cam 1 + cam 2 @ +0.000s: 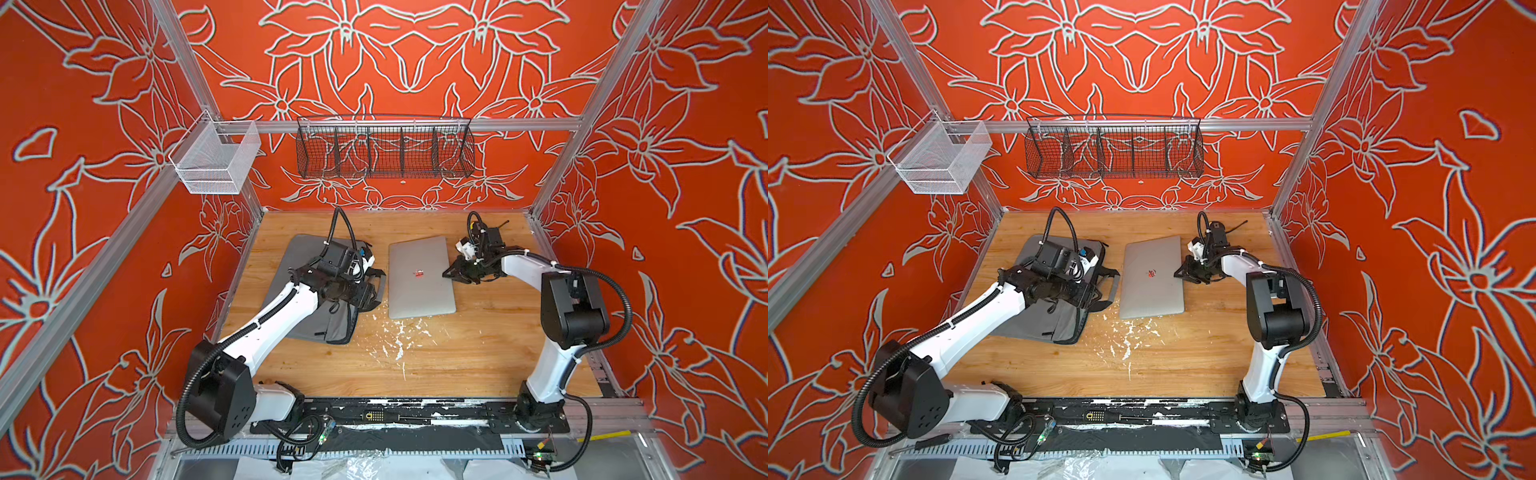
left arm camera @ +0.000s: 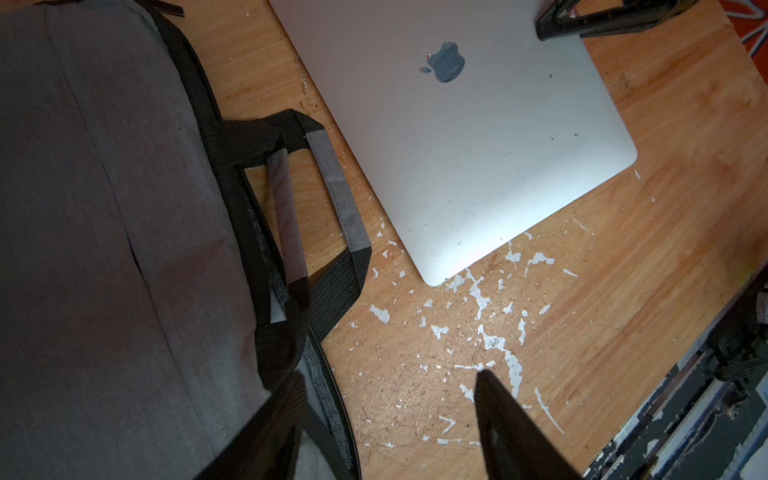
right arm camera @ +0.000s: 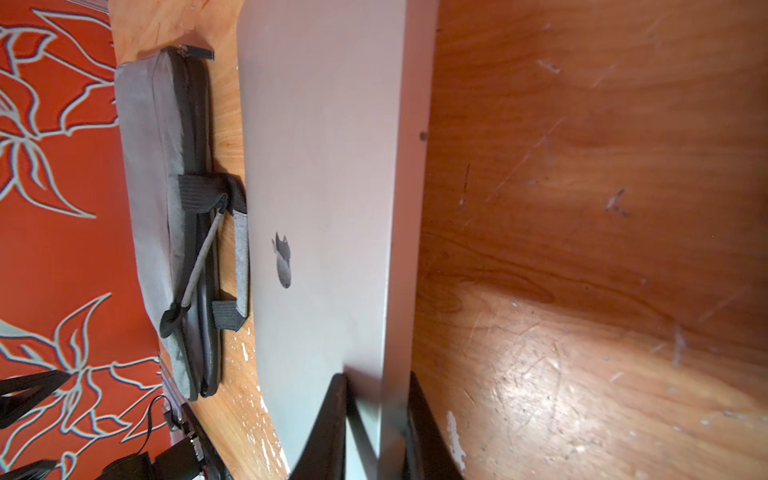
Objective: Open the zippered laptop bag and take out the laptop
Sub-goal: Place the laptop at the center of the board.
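— Laptop (image 1: 420, 277) out of the zippered laptop bag (image 1: 293, 255) already?

— Yes. It sits lid closed on the bench (image 1: 478, 357), just beside the bag, whose strap handles (image 2: 337, 189) reach towards it. The right tool (image 3: 378, 384) is clamped on its long edge, on the side away from the bag, one finger above the lid and one below. Whether that edge is lifted off the wood, I cannot tell.

— How will it handle?

— Stiff, thin and fairly heavy for its size, I judge, and the bare metal looks slippery. A pinch about midway along that side balances it, but a shallow bite could let it slide or droop. It should be set down gently.

— And the left tool (image 2: 386, 378)?

— Jaws apart, holding nothing, hanging over the bag's zipper edge. The bag itself looks soft and limp.
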`<state>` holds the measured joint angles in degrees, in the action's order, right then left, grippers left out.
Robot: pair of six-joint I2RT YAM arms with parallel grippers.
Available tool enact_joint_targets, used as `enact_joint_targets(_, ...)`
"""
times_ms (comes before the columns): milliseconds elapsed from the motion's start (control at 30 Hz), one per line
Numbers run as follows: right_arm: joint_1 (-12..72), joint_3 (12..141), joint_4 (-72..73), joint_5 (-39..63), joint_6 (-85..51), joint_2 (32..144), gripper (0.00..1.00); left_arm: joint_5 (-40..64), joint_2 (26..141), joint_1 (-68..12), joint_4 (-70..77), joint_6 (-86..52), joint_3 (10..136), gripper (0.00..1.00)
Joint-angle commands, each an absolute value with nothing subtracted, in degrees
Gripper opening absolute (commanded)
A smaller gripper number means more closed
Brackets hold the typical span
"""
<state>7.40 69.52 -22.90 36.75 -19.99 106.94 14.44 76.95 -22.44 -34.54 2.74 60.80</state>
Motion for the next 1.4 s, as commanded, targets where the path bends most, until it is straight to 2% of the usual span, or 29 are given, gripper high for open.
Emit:
enact_joint_targets(0,8.2,67.7,-28.9,13.9,-17.5,110.0,0.19,14.3,74.9,-22.1,-34.6,3.8,60.0,0.65)
enact_joint_targets(267,8.7,68.1,-29.3,13.4,-17.8,108.7,0.26,14.4,73.9,-22.0,-35.0,3.9,60.3,0.65)
enact_joint_targets(600,9.2,68.7,-31.0,12.4,-17.8,106.4,0.28,13.5,71.7,-22.0,-35.2,4.1,59.5,0.65)
enact_joint_targets(967,10.9,73.2,-38.4,10.0,-16.4,95.5,0.29,9.3,69.5,-22.1,-39.1,5.5,64.6,0.68)
enact_joint_targets(1367,11.2,73.7,-43.0,2.5,-12.6,77.0,0.34,-6.0,65.2,-21.1,-42.5,5.3,70.8,0.85)
